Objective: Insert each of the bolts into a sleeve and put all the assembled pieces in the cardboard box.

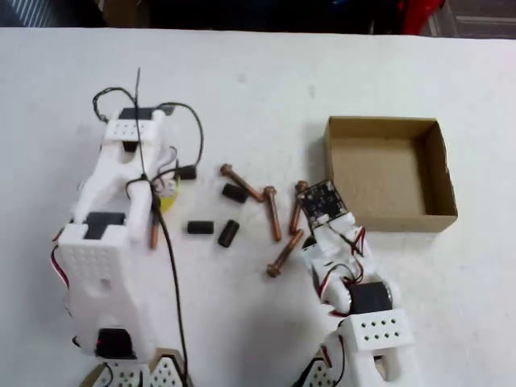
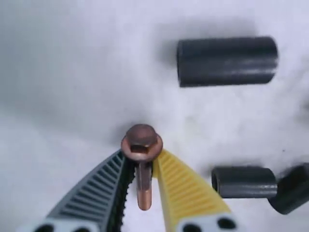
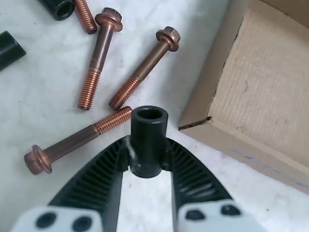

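My left gripper (image 2: 142,157) is shut on a copper bolt (image 2: 143,166), its grey and yellow fingers clamping the shank just below the head. In the high view this bolt (image 1: 153,234) hangs beside the left arm. My right gripper (image 3: 147,145) is shut on a black sleeve (image 3: 148,137), its open bore facing outward, close to the cardboard box (image 3: 260,92). Four loose bolts (image 3: 99,55) (image 3: 145,65) (image 3: 77,142) lie on the table beyond it. Loose sleeves (image 1: 235,193) (image 1: 200,227) (image 1: 229,233) lie between the arms. The box (image 1: 387,173) holds nothing.
One more sleeve (image 1: 187,172) lies next to the left arm's cables, and a bolt (image 1: 240,182) rests against a sleeve in the middle. The white table has free room at the back and the far right.
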`<state>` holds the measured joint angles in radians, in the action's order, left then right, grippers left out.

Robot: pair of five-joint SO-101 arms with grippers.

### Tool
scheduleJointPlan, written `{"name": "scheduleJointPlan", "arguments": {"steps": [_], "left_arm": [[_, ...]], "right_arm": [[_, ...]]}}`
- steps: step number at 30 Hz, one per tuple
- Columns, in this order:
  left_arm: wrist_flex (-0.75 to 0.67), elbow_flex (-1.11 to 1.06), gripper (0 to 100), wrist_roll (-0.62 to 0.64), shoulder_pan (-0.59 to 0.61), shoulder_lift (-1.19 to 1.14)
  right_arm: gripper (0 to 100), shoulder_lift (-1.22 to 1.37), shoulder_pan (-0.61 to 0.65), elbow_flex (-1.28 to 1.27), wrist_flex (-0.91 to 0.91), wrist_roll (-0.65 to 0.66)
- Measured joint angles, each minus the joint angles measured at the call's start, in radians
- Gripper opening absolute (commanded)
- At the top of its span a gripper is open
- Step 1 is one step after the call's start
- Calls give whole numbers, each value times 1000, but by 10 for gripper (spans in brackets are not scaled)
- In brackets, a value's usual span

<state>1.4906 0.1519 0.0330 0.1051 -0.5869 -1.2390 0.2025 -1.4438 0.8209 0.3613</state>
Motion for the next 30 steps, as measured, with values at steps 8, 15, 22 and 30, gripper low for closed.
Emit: {"name": "scheduleJointPlan", "arguments": {"steps": [8,15,22,30], "left_arm": [[-51,0,20,-120,8,0],[-51,0,20,-147,11,0],[-51,0,20,-147,11,0],[-51,0,20,-222,11,0]], "right_arm": [[17,0,0,0,0,0],[17,0,0,0,0,0],[17,0,0,0,0,0],[18,0,0,0,0,0]]}}
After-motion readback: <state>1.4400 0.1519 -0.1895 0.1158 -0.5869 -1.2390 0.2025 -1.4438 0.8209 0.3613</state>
